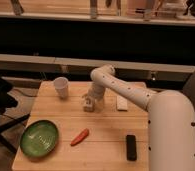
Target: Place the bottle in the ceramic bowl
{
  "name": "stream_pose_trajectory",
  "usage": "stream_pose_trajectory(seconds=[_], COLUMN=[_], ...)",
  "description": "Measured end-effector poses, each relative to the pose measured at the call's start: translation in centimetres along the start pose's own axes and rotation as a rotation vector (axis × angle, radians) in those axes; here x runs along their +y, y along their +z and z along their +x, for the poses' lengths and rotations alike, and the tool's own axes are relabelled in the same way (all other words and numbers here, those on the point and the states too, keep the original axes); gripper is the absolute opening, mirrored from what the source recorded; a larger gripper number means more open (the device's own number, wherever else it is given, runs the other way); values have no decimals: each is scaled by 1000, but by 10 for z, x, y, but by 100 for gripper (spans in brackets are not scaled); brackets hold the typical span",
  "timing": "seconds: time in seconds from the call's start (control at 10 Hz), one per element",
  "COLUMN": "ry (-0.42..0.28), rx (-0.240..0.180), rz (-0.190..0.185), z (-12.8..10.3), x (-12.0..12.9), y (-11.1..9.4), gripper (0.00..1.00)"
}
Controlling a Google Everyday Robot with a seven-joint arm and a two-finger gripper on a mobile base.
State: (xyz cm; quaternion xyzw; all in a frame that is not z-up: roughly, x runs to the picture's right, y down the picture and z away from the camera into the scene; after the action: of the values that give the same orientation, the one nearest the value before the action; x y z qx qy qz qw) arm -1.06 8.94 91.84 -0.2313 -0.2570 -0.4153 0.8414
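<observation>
Item 1, bottle (87, 107): small, pale, on the wooden table (106, 125) just toward 12 o'clock from its middle. It sits directly under the gripper and is largely masked by it, so I cannot tell whether it stands or lies.
- Handling, as I judge it: light plastic and stiff enough to pinch, with smooth sides and a label that may slip.
- It would tip easily if nudged at the neck. Best hold is across the body at mid-height, not on the cap.

Item 2, gripper (89, 101): lowered over the bottle on the white arm, which reaches in from 4 o'clock. The jaws are spread wide, and nothing is lifted or clamped. I cannot make out whether a finger touches the bottle.

Item 3, ceramic bowl (27, 131): green and shallow, at the table's 8 o'clock corner, well apart from the bottle. Nothing is in it.

Item 4, paper cup (61, 87): white and upright, at 11 o'clock.

Item 5, flat white block (122, 103): at 2 o'clock, near the arm.

Item 6, small red-orange piece (80, 136): at 7 o'clock, to the right of the bowl. It lies beside the carry path and is best cleared from above.

Item 7, black oblong (131, 147): at 5 o'clock.
</observation>
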Motion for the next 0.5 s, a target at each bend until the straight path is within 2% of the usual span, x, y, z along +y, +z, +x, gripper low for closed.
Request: stream_pose_trajectory(seconds=[0.2, 0.3, 0.5], ry=[-3, -5, -14], rx=[-2, -2, -5], rz=[-3, -5, -8], z=[-1, -2, -5], x=[1, 1, 1], y=[2, 3, 6], gripper=[79, 73, 54])
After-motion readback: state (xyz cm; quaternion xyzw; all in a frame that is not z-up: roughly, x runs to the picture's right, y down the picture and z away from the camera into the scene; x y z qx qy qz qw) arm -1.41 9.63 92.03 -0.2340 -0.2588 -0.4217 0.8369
